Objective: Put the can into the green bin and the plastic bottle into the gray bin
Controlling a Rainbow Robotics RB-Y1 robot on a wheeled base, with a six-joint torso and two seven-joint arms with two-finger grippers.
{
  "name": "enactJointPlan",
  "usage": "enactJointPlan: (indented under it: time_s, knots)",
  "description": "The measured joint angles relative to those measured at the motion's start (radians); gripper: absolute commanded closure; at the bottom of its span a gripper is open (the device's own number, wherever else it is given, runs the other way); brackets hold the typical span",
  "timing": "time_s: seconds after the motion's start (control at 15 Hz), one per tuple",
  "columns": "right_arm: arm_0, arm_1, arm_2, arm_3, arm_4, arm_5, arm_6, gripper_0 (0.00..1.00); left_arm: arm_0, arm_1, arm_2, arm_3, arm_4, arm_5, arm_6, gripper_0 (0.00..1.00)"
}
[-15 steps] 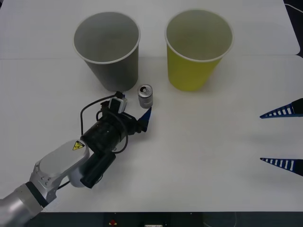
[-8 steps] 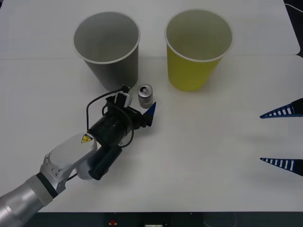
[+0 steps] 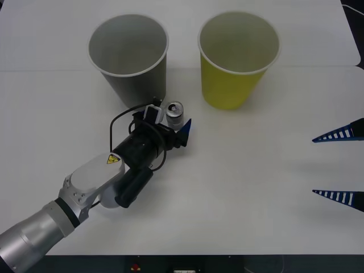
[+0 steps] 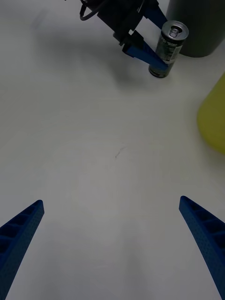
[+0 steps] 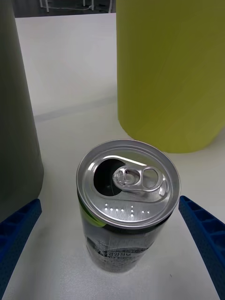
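The left gripper (image 5: 112, 220) has its fingers (image 5: 18, 229) apart, straddling the can (image 5: 126, 206), which stands upright on the desk (image 3: 239, 170) just before the gray bin (image 3: 129, 60), toward the far edge. An off-centre closure could tip it against that bin. The green bin (image 3: 238, 60) stands beside. The right gripper (image 3: 340, 165) waits open near the right edge.

Left gripper (image 3: 177, 124) low on the white table (image 3: 239, 187), fingers spread around the upright can (image 3: 174, 112), gray bin (image 3: 129, 57) just behind, green bin (image 3: 236, 57) beside, right gripper (image 3: 339, 165) parked open at the right edge.
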Motion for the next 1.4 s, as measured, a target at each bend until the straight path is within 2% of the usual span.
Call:
enactJointPlan:
  time_s: [0.27, 0.33, 0.4, 0.47, 1.13, 1.4]
  knots:
    - [0.0, 0.0, 0.0, 0.0, 0.0, 0.0, 0.0, 0.0, -0.004, -0.003, -0.002, 0.0, -0.001, -0.002, 0.01, 0.0]
    - [0.0, 0.0, 0.0, 0.0, 0.0, 0.0, 0.0, 0.0, -0.004, -0.003, -0.002, 0.0, -0.001, -0.004, 0.011, 0.08]
    - [0.0, 0.0, 0.0, 0.0, 0.0, 0.0, 0.0, 0.0, -0.004, -0.004, -0.002, 0.0, -0.001, -0.006, 0.012, 0.36]
    - [0.0, 0.0, 0.0, 0.0, 0.0, 0.0, 0.0, 0.0, -0.003, -0.005, -0.002, 0.0, -0.003, -0.007, 0.012, 1.0]
    - [0.0, 0.0, 0.0, 0.0, 0.0, 0.0, 0.0, 0.0, -0.002, -0.005, -0.002, 0.0, -0.022, -0.022, 0.018, 1.0]
    - [0.0, 0.0, 0.0, 0.0, 0.0, 0.0, 0.0, 0.0, 0.009, 0.024, -0.002, -0.024, -0.017, -0.052, 0.037, 1.0]
